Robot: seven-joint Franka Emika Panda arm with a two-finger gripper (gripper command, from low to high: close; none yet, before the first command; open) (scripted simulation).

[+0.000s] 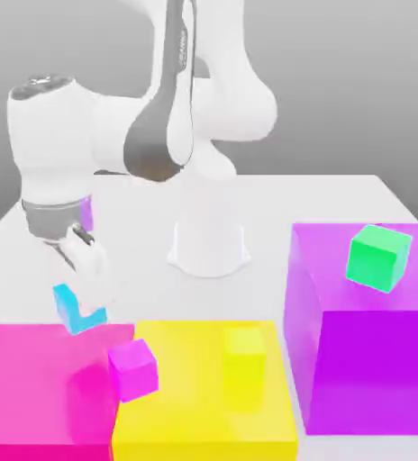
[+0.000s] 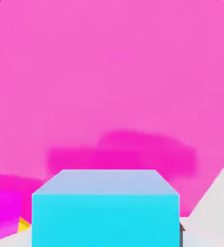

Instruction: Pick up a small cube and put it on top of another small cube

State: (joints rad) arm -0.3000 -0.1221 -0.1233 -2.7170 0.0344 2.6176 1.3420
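Your jaws (image 1: 85,293) pinch the blue cube (image 1: 76,308), lifted above the pink block (image 1: 32,378). Next, set it on the small yellow cube (image 1: 245,357) nearby.

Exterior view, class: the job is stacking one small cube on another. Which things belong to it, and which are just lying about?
Job:
cyan cube
small yellow cube
gripper, shut on the cyan cube

Lying about:
small magenta cube
green cube
pink block
yellow block
purple block
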